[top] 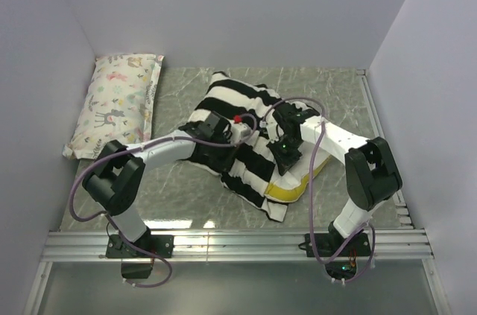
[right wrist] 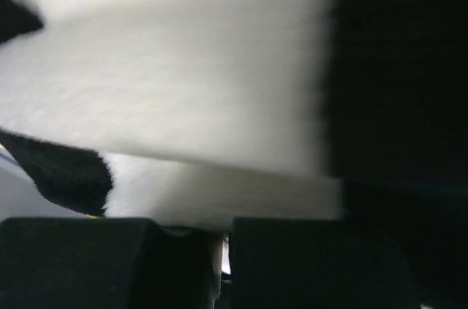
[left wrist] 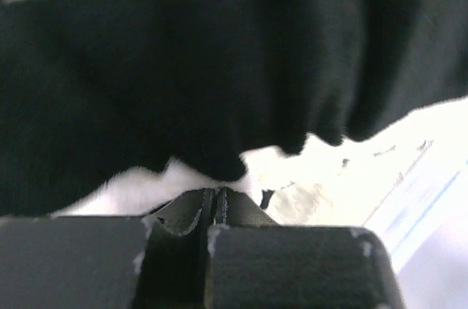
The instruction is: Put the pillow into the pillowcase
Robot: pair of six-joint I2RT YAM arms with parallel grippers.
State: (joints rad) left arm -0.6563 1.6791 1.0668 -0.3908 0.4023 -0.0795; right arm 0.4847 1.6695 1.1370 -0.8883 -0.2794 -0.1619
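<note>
Pillow [top: 292, 190]: you have it lying mid-table, somewhat toward the right edge. Only its near-right end shows, a yellow band with a strip of cream above it; the rest is covered by the pillowcase [top: 227, 106]. The black-and-white striped case is rumpled and runs diagonally from the table's centre toward the near edge, with a loose flap on the surface just beside the yellow band. Left gripper [top: 240, 127]: it is down on the middle of the case. In the left wrist view its fingers are pressed together, with the white edge of the fabric pinched at the tips below a broad black stripe. Right gripper [top: 285, 151]: it is down on the right side of the case, just above the exposed pillow end. In the right wrist view the jaws are closed, with white cloth caught between them; that view is blurred. The two grippers sit near each other, not touching. The table [top: 186, 80] has a green marbled top. An animal-print pillow [top: 119, 99] lies along the far-left corner, well apart from the case.
</note>
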